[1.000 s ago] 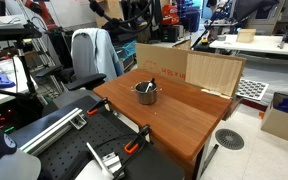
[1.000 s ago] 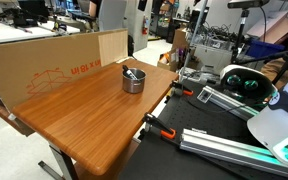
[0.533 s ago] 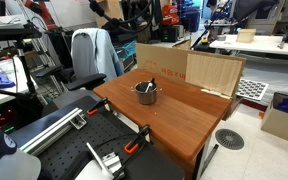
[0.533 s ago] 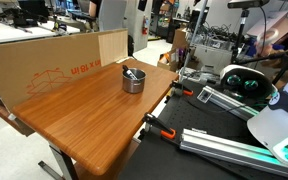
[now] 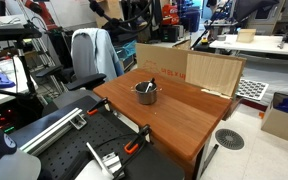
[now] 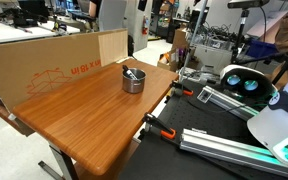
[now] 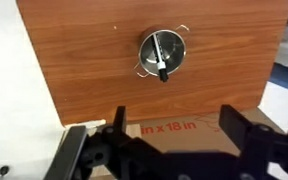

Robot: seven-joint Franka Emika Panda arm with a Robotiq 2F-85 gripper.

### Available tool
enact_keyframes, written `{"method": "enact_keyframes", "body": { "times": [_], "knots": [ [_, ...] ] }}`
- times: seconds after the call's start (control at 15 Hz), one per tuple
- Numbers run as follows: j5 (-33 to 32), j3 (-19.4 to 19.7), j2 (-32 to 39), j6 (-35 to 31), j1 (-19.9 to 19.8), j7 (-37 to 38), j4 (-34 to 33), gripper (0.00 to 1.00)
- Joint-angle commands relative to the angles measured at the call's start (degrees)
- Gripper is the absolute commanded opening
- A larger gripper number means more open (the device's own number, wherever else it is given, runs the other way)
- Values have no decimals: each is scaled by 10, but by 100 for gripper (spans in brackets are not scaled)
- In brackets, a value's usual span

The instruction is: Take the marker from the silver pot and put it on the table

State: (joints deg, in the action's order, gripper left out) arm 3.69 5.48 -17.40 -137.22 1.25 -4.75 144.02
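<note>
The silver pot point(image 5: 146, 93) stands on the reddish-brown table point(image 5: 174, 115) near its far end, also in the other exterior view point(image 6: 132, 80) and from straight above in the wrist view point(image 7: 163, 53). The dark marker point(image 7: 160, 58) lies slanted inside the pot, one end resting on the rim; it shows as a thin stick in an exterior view point(image 6: 131, 73). My gripper point(image 7: 176, 128) is open and empty, high above the table, its two black fingers over the cardboard edge, well apart from the pot. The gripper shows in part at the top of the exterior views.
A pale cardboard sheet point(image 6: 54, 62) printed "in x 18 in" stands along one long edge of the table. Orange clamps point(image 6: 162, 128) and metal rails point(image 6: 224, 145) sit by the table's near end. Chairs point(image 5: 89, 58) and white tables point(image 5: 254, 45) stand behind.
</note>
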Motion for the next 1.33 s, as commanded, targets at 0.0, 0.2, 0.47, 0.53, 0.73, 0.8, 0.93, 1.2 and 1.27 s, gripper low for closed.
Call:
{"method": "enact_keyframes", "body": {
  "times": [0.0,0.2,0.47,0.53,0.73,0.8,0.93,1.2,1.27],
  "knots": [
    [3,-8,0,2,-8,-2,-1,100],
    [3,-8,0,2,-8,-2,-1,100],
    [3,-8,0,2,-8,-2,-1,100],
    [-7,-12,7,0,-11,7,-2,100],
    [-6,-13,41,9,-8,-1,-8,100],
    [0,-13,62,10,-4,-9,-13,100],
    [11,-13,102,8,-1,-23,-20,100],
    [5,-26,172,-18,-3,-33,-43,100],
    [3,-30,185,-23,-4,-34,-51,100]
  ]
}}
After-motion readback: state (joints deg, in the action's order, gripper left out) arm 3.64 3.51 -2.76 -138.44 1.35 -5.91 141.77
